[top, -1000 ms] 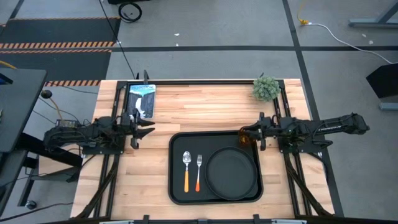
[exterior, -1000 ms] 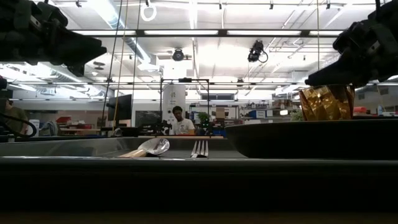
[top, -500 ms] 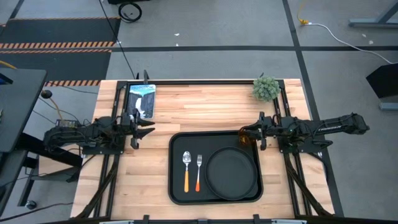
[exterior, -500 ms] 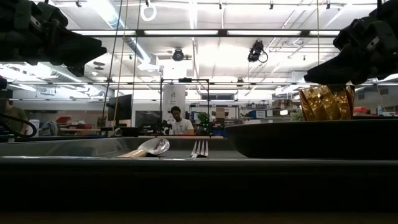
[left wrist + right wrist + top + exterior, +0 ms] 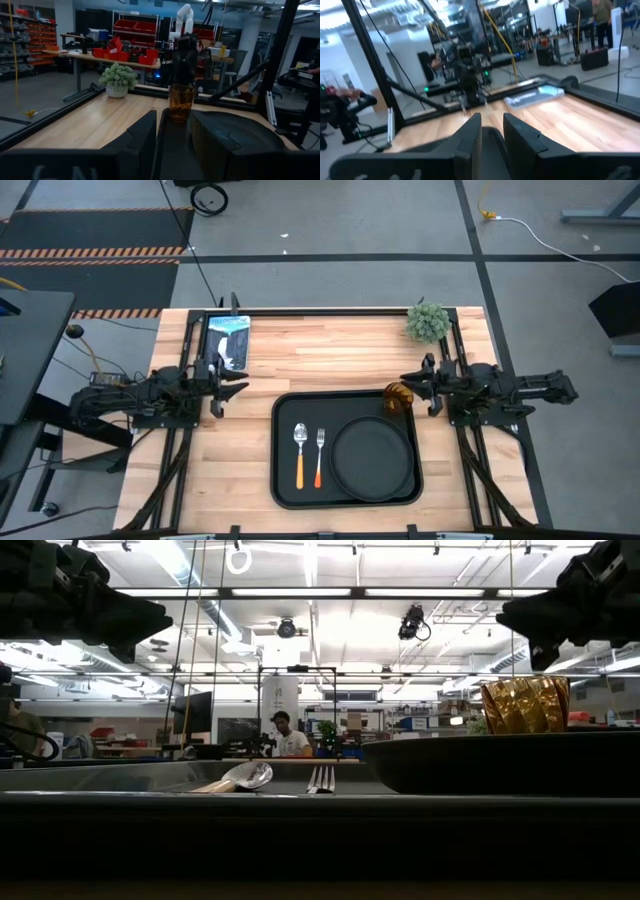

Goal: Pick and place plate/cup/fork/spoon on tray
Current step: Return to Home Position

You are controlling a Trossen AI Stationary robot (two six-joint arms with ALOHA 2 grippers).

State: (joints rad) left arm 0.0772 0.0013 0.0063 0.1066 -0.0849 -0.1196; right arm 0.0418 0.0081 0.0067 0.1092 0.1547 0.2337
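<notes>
right gripper [image 5: 408, 386] open beside cup [image 5: 398, 397] on tray [image 5: 284, 480]

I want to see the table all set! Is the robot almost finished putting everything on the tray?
It looks finished. The plate, the spoon, the fork and the cup all sit on the tray. The right gripper hangs empty beside the cup, and the left gripper waits off the tray. Nothing seems left to pick up.

Low view: plate [image 5: 500, 762] hid cup [image 5: 525, 705] base; fork [image 5: 321, 778] tines, spoon [image 5: 240, 778] handle indistinct.
</notes>
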